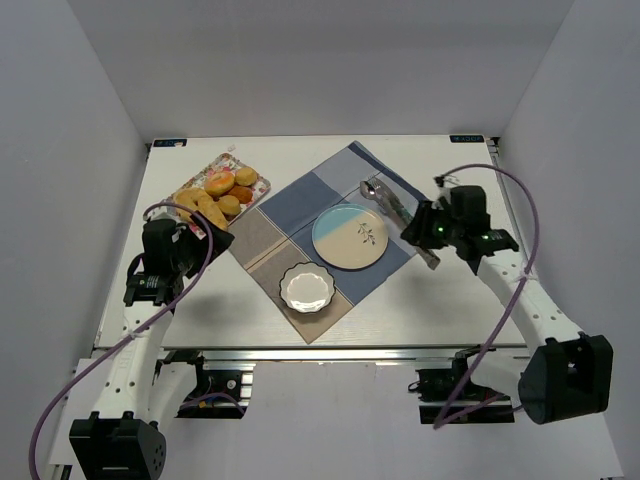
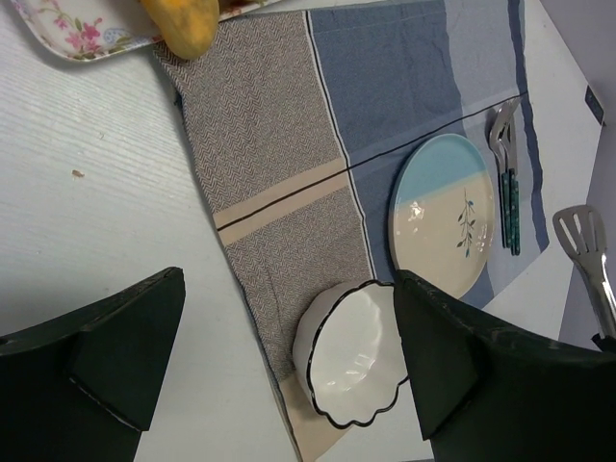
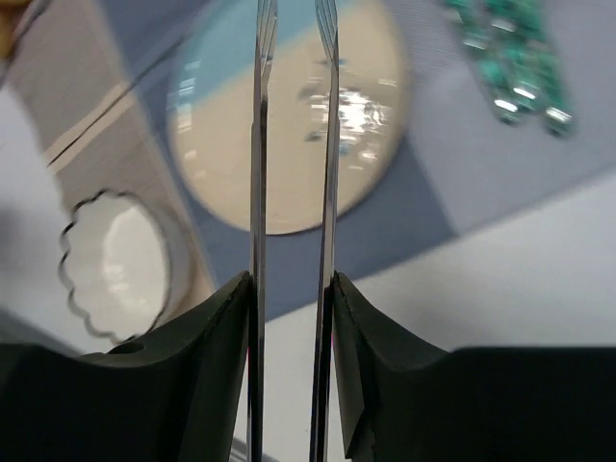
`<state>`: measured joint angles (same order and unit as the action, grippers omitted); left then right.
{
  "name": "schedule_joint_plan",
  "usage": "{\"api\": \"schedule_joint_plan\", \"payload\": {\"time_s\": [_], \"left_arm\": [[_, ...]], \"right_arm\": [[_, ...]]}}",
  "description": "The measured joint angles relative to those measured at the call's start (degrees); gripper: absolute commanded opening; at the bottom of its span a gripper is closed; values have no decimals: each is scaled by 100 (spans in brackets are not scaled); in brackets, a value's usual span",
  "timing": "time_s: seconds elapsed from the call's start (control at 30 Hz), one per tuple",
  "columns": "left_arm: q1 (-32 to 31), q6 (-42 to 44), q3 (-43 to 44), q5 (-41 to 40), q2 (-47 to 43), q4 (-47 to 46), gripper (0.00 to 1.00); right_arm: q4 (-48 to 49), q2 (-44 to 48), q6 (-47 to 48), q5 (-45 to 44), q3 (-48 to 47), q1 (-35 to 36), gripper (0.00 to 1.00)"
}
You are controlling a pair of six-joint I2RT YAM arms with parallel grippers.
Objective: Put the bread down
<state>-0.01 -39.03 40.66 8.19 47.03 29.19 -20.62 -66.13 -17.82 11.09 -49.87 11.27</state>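
The bread [image 1: 215, 192] lies heaped on a flowered tray [image 2: 58, 29], well to the left of the blue plate [image 1: 350, 237] and a little farther from the arm bases than it. It is a mix of long golden rolls and small round buns. In the left wrist view, one golden piece sits at the tray edge nearest the plate. No bread is on the plate, whose pale lower half carries a small sprig pattern.

The plate rests on a patchwork cloth [image 1: 300, 200] of blue, grey and beige panels, laid cornerwise on the white counter [image 1: 240, 320]. The tray is just beside the cloth's left corner. A white scalloped bowl [image 1: 307, 288] with a dark rim sits just beside the plate, on its near-left side and on the same cloth. Cutlery with green handles [image 2: 507, 192] lies along the plate's right edge.

The right tool [image 3: 292, 284] is to the right of the plate and is clamped on a pair of metal tongs [image 1: 398, 212]. Its fingers press against the two thin arms (which stand close together and nearly parallel), and these reach out over the plate in the right wrist view. The left tool [image 2: 289, 289] hangs left of the plate, near the tray, with its fingers wide apart and nothing between them.
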Motion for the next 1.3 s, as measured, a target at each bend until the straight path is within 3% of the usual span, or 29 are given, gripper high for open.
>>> {"api": "schedule_joint_plan", "payload": {"time_s": [0.23, 0.43, 0.6, 0.9, 1.3], "left_arm": [[0, -52, 9, -4, 9, 190, 98], [0, -133, 114, -179, 35, 588, 98], [0, -157, 258, -455, 37, 1003, 98], [0, -149, 343, -785, -76, 1460, 98], [0, 17, 385, -911, -129, 1495, 98]], "right_arm": [[0, -625, 503, 409, -909, 1731, 43], [-35, -2002, 852, -44, -2096, 3023, 46], [-192, -3394, 1250, -459, -3674, 3773, 51], [-428, -5469, 1593, -933, -6100, 4122, 56], [-492, -6599, 1534, -1478, -7027, 4111, 60]]}}
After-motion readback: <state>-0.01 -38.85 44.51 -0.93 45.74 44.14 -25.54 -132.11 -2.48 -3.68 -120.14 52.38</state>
